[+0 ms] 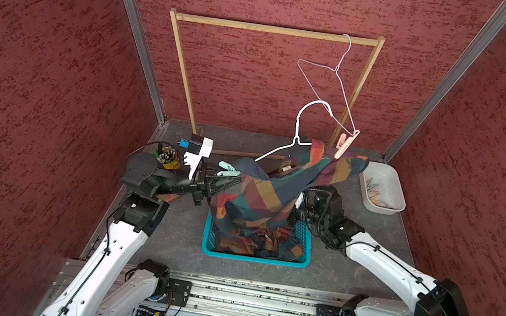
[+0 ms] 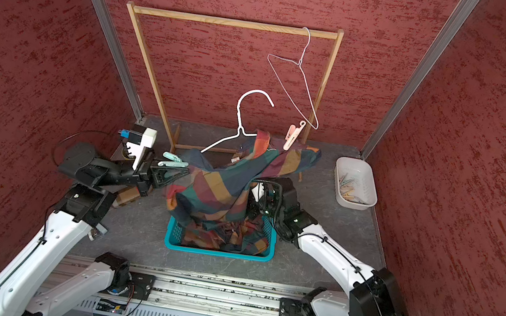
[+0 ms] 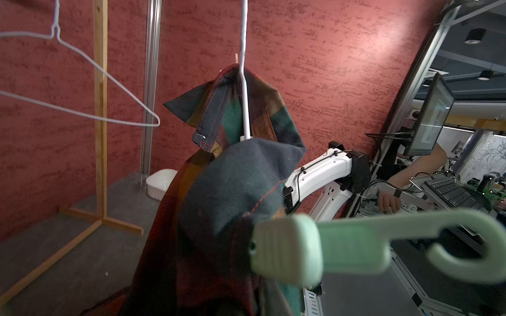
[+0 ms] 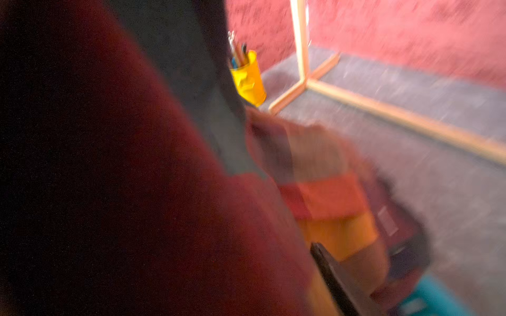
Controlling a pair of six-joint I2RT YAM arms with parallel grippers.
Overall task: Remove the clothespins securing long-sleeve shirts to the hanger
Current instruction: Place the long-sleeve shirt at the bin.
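Left wrist view shows the pale mint hooked plastic clothespin [image 3: 356,246] pinched by closed left fingers [image 1: 219,185] at the 4 o'clock edge of the plaid long-sleeve shirt [image 1: 258,198], bare grey worktop [image 1: 178,243] open at 7, draped cloth blocking the right fingers [image 4: 336,273], whose state I cannot tell.

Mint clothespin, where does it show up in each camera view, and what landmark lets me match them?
Top view: clothespin at the left edge of the shirt.
Top view: clothespin in the same spot, left of the shirt.
Left wrist: close up and blurred, against the shirt.
Right wrist: not in it.
Shared landmark: the wooden rack, seen in all four.
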